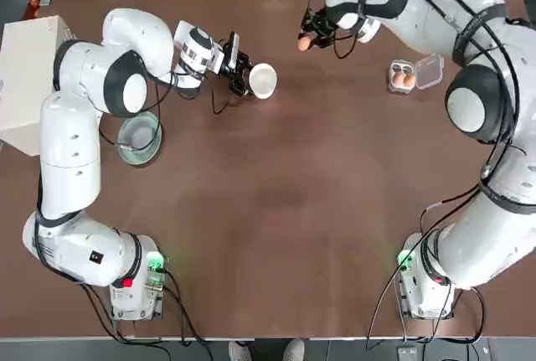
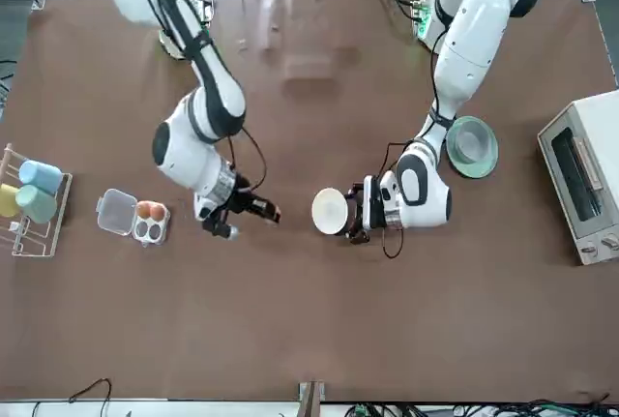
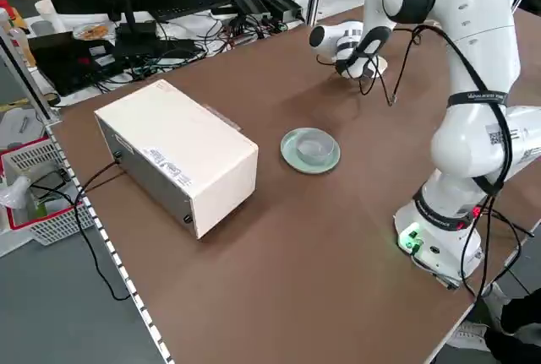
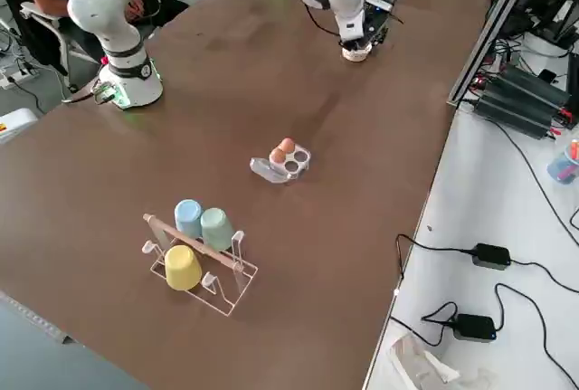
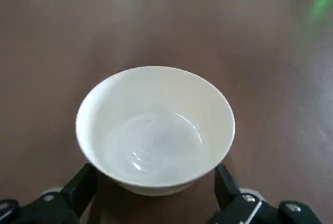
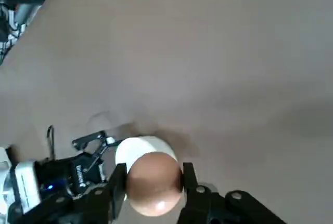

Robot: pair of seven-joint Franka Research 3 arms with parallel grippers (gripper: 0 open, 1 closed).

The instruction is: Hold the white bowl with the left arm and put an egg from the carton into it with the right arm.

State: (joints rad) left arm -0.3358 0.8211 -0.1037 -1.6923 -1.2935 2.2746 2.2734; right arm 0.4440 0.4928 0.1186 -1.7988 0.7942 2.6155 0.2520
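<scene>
So the left arm's black gripper (image 1: pixel 244 77) has its two fingers open on either side of the small glossy white bowl (image 1: pixel 263 79), which sits upright on the brown table (image 1: pixel 276 210). The right arm's black gripper (image 1: pixel 308 40) is pinching a small tan-brown egg (image 1: pixel 304 43) up in the air, just beside the bowl. The clear plastic four-cup carton (image 1: pixel 414 74), well off to the side, has two eggs in it.

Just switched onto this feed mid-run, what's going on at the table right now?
The left gripper is open around the white bowl, steadying it on the table; the bowl is empty. The right gripper is shut on an egg, held in the air short of the bowl. The open carton sits farther right with eggs inside.
</scene>
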